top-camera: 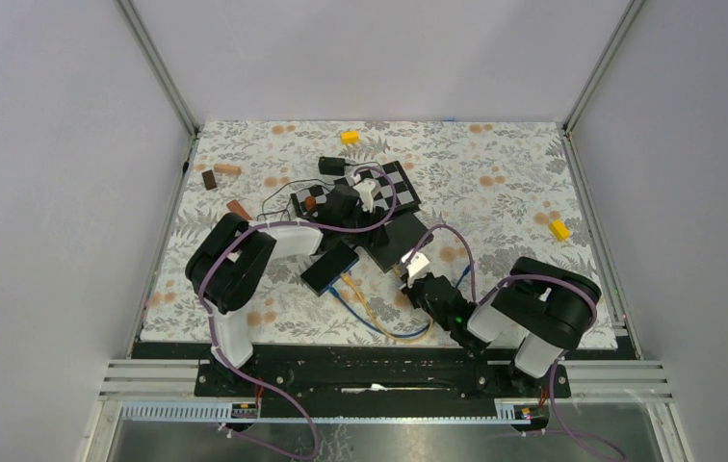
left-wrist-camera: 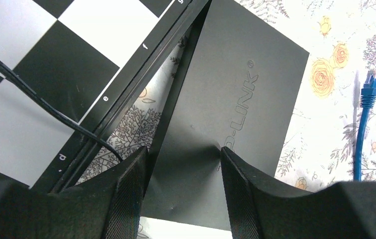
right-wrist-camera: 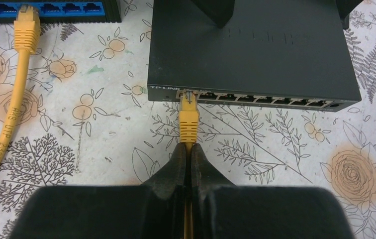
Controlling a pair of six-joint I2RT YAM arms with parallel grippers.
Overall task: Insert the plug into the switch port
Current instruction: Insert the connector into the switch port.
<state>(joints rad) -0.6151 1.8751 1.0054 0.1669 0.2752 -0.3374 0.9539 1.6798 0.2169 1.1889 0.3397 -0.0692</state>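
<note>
Holding yellow plug (right-wrist-camera: 188,118): right gripper (right-wrist-camera: 189,152), jaws clamped on its rear end, just in front of black switch (right-wrist-camera: 275,55). Plug tip sits at the switch's leftmost port (right-wrist-camera: 189,95); depth unclear. Above the switch: left gripper (left-wrist-camera: 183,164), jaws apart, straddling its top; contact unclear.

TP-LINK is printed on the front edge of the flat black metal network switch (right-wrist-camera: 255,55) and embossed on its lid. The black-and-white chequered board (left-wrist-camera: 105,98) shows d, e, f on its rim. The yellow cable (right-wrist-camera: 8,124) reads UTP.
</note>
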